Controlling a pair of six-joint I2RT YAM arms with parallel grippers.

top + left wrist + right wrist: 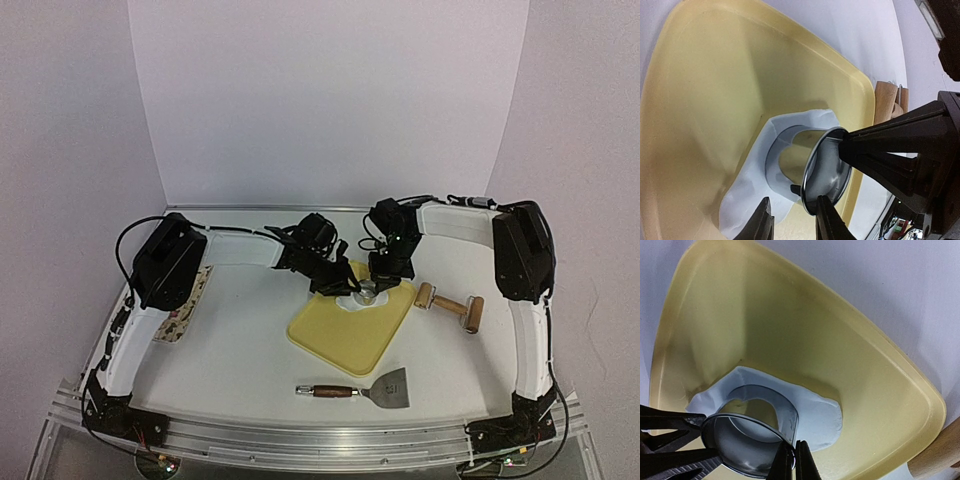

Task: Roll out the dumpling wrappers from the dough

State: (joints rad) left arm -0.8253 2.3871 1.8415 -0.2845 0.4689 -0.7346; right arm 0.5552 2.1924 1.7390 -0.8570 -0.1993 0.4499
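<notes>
A flat, irregular sheet of white dough [825, 410] lies on the yellow cutting board [790, 325]. The shiny metal ring cutter [752, 437] stands on the dough. My right gripper [794, 462] is shut on the ring's wall. My left gripper [793, 222] is open over the dough [747, 192], one fingertip [826, 215] against the ring's [827, 172] rim. In the top view both grippers [345, 283] [380, 283] meet at the ring [367, 294] on the board's far corner. No separate round dumpling wrapper shows; the dough inside the ring is mostly hidden.
A wooden rolling pin [450, 305] lies right of the board [345, 335]. A metal scraper with a wooden handle [365, 390] lies in front of the board. A printed packet [185, 305] lies at the table's left edge under the left arm.
</notes>
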